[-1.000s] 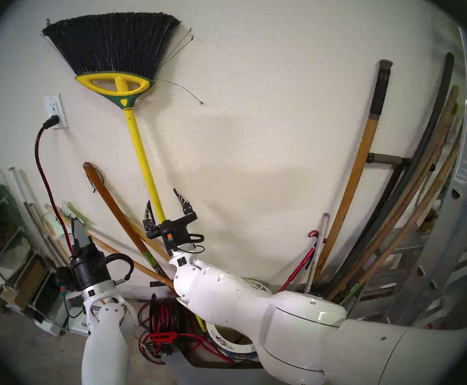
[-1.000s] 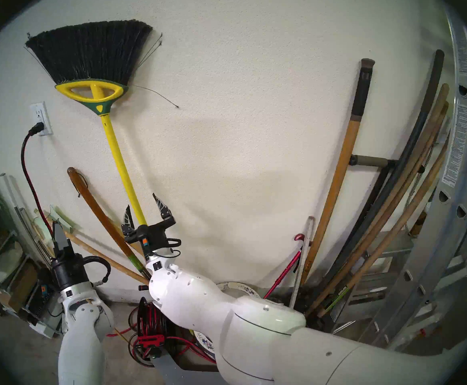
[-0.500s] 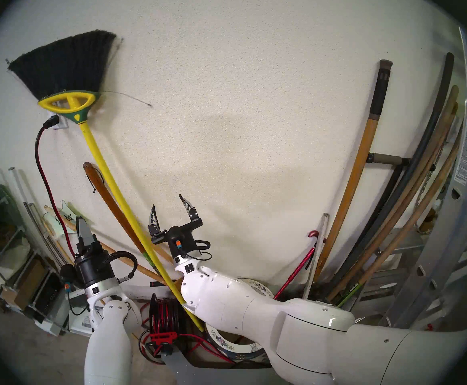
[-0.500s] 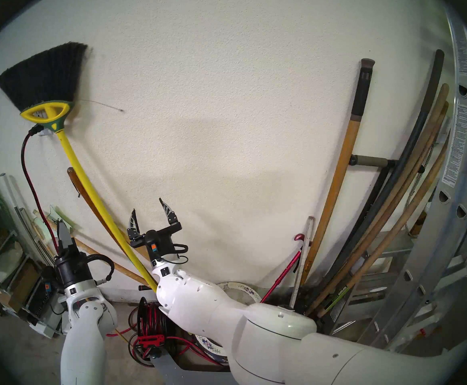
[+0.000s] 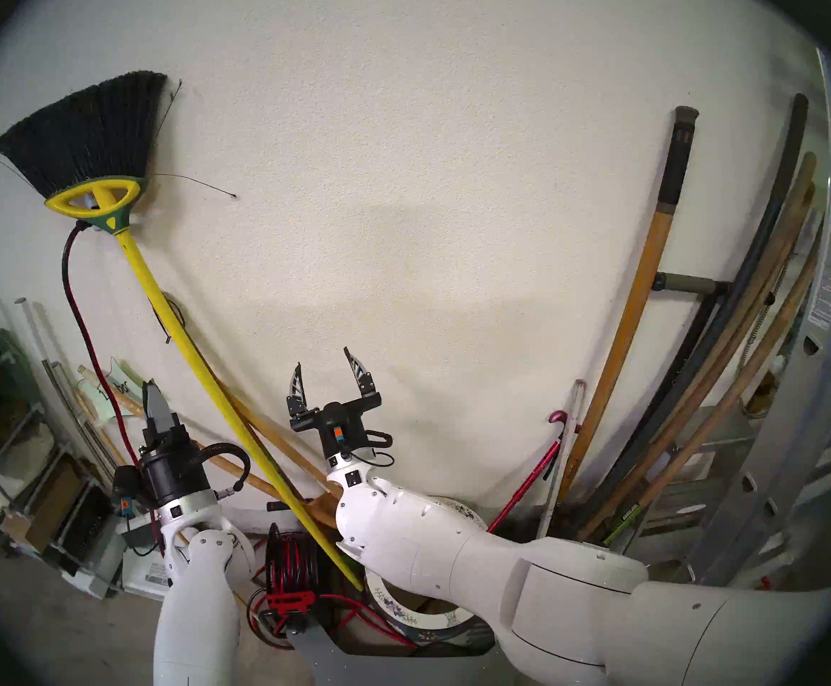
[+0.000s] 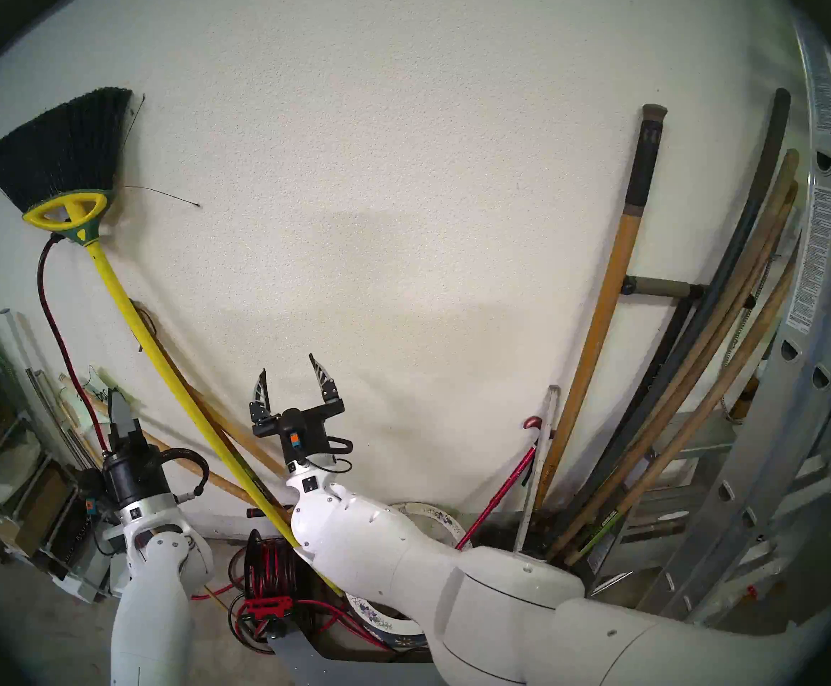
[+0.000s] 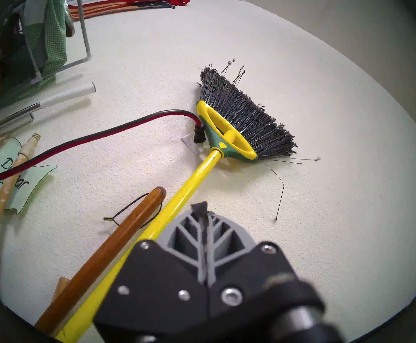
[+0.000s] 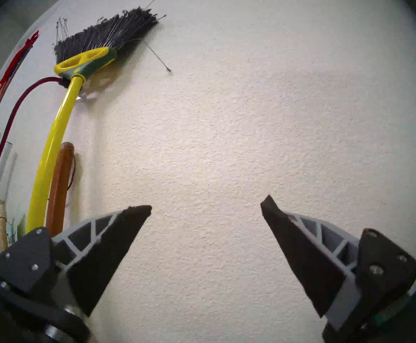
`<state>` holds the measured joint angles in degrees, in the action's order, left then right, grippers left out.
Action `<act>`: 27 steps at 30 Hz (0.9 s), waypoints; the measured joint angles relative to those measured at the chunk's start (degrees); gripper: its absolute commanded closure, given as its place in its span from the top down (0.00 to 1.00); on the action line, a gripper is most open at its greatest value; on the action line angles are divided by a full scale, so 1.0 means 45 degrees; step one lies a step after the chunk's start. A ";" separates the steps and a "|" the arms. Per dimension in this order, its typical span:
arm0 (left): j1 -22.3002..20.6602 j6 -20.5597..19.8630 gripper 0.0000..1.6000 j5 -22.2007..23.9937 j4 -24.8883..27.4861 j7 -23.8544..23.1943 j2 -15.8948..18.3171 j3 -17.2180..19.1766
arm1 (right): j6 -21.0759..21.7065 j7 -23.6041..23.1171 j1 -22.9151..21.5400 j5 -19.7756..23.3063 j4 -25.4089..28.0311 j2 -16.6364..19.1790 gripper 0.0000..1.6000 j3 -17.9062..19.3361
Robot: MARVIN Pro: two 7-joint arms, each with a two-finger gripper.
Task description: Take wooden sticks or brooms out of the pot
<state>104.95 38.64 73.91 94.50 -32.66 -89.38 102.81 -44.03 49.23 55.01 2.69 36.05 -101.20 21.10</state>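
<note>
Found the broom (image 5: 101,202) leaned slantwise on the white wall (image 5: 453,200), bristles up toward the wall's upper left and yellow pole running down to the right. Covered the wall socket with its yellow-and-green head, so only the plug of the red-and-black cord (image 5: 77,323) showed beside it. Reached with its lower end the left edge of the pot (image 5: 398,613), right at the flowered white rim; could not tell whether the tip stood inside or just outside. Crossed over a dark brown wooden pole (image 7: 127,233) that rested on the same wall.

Saw the pot on the floor by the foot of the wall, half hidden under the right forearm, with the red-and-black cable reel (image 5: 292,556) just beside it on the left.

Noted the right gripper (image 5: 323,368) pointed up at bare wall, jaws spread wide, nothing between them, to the right of the yellow pole and apart from it. Noted the left gripper (image 5: 150,393) on the other side of the pole, fingers pressed flat together, gripping nothing and apart from it too.

Counted a red cane (image 5: 532,482), an orange-tan pole (image 5: 636,313) and more long handles along the wall's right edge, next to a metal ladder (image 5: 799,472).
</note>
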 measured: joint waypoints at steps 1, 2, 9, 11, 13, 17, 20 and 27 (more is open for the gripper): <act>-0.0030 0.0075 0.00 -0.0062 -0.0072 -0.0055 0.0007 0.0004 | -0.0052 0.0137 0.0027 -0.0061 0.0157 0.0075 1.00 0.0028; -0.0066 0.0180 0.00 -0.0143 -0.0168 -0.0128 0.0016 0.0012 | -0.0143 0.0305 0.0064 -0.0144 0.0379 0.0183 1.00 0.0059; -0.0315 0.0833 0.00 -0.0610 -0.0680 -0.0615 0.0047 0.0021 | -0.1080 0.1375 0.0173 -0.0895 0.1746 0.0839 1.00 0.0347; -0.0395 0.0980 0.00 -0.0726 -0.0762 -0.0769 0.0046 -0.0049 | -0.1312 0.1336 0.0159 -0.1139 0.2180 0.1054 1.00 0.0502; -0.0444 0.1061 0.00 -0.0786 -0.0800 -0.0856 0.0036 -0.0112 | -0.1421 0.1223 0.0136 -0.1270 0.2445 0.1195 1.00 0.0618; -0.0593 0.1249 0.00 -0.0911 -0.0838 -0.1081 -0.0044 -0.0334 | -0.1686 0.0930 0.0055 -0.1599 0.3175 0.1621 1.00 0.1066; -0.0733 0.1359 0.00 -0.1006 -0.0833 -0.1239 -0.0132 -0.0567 | -0.1846 0.0763 0.0007 -0.1801 0.3787 0.2020 1.00 0.1500; -0.1120 0.1601 0.00 -0.1273 -0.0787 -0.1627 -0.0366 -0.1283 | -0.2107 0.0485 0.0013 -0.2214 0.5277 0.3125 1.00 0.2606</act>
<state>99.91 45.85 68.19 90.96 -39.98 -91.03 97.03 -53.51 51.41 55.07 -7.27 59.80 -87.14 32.83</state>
